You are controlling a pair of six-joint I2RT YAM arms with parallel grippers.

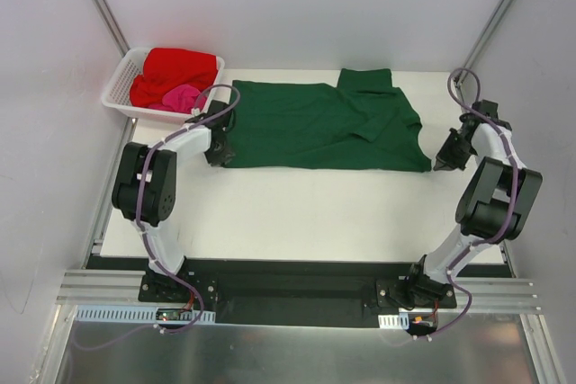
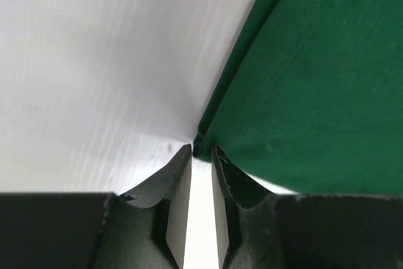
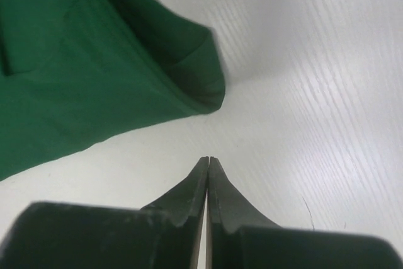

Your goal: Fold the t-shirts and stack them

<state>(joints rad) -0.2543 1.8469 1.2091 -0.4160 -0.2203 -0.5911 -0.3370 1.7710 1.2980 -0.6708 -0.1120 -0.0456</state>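
- Your left gripper sits low at the near-left corner of the green t-shirt, which is spread flat across the far half of the counter.
- In the left wrist view, that gripper's jaws stand a narrow slit apart, and the shirt's corner lies right at the fingertips.
- Your right gripper is closed on nothing, over bare counter just off the shirt's near-right corner.
- The red t-shirt and pink t-shirt lie bunched in the white basket, far left.
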